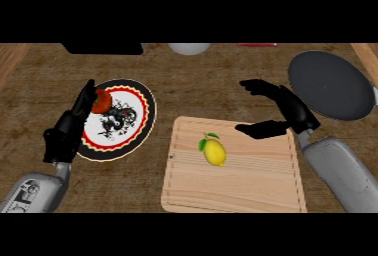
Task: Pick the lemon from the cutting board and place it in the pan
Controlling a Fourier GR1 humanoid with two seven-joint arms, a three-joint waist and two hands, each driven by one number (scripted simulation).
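Leftmost, the left hand (65, 131) shows near the view's left edge, fingers straight and pointing up the counter (199, 85), overlapping the left rim of a decorated plate (144, 107). That plate has a dark border, a red scalloped ring and a black design at its centre; a red object (102, 101) lies on its upper left part, possibly a tomato, though too little shows to be sure. Moving right, the wooden cutting board (244, 190) lies on the counter, and the lemon (214, 152) rests on it, left of the board's middle, leaf end up. Above the board's upper right corner hovers the right hand (291, 112), fingers and thumb spread apart, holding nothing and clear of the lemon. Farthest right sits the dark pan (332, 85), just beside that hand.
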